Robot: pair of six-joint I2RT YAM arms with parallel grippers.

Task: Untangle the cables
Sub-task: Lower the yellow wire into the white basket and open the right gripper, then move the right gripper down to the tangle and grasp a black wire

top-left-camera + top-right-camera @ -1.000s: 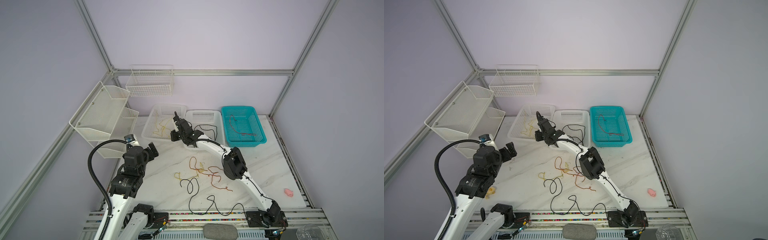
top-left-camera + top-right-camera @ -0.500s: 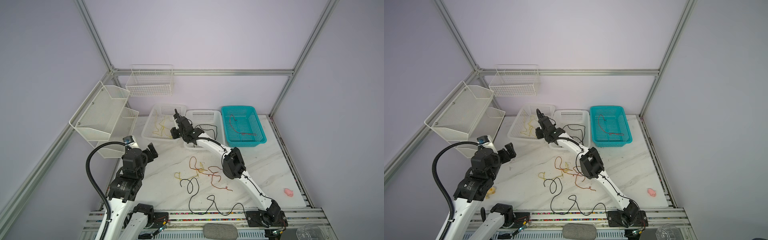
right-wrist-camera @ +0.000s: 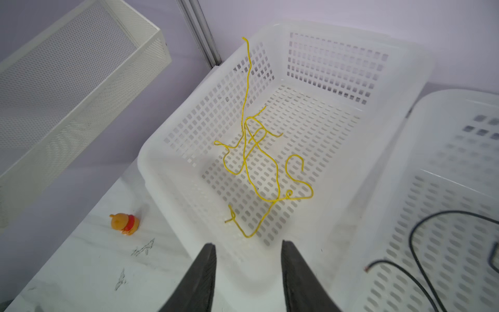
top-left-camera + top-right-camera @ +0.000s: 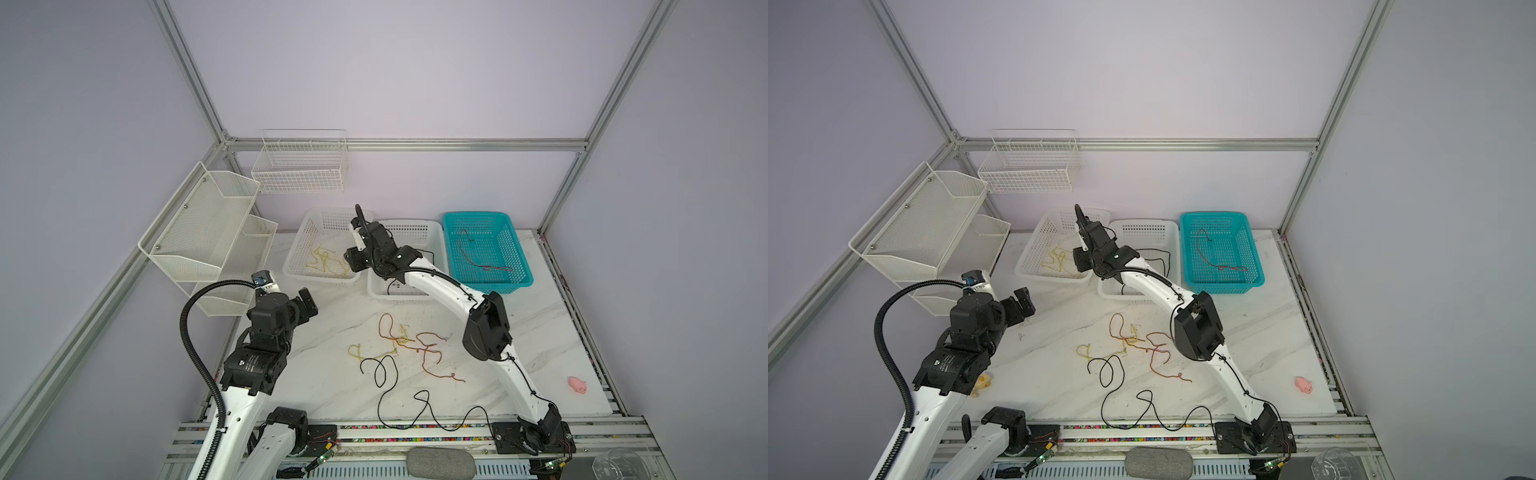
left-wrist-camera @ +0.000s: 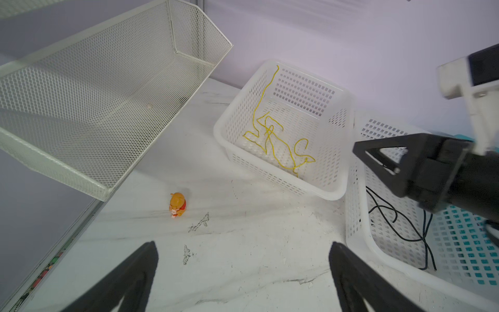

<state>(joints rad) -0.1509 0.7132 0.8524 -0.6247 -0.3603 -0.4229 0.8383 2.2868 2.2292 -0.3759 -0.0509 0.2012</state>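
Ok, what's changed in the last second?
The right hand opened above the left white basket, edging slightly farther back or up; nothing is between its fingers, and yellow cables lie inside. The left hand stayed open, barely moving. The tangle on the table is unchanged.

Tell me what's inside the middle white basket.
In the middle white basket black cables lie on the floor. The right arm reaches across it in both top views and hides part of that floor, so anything under it cannot be seen.
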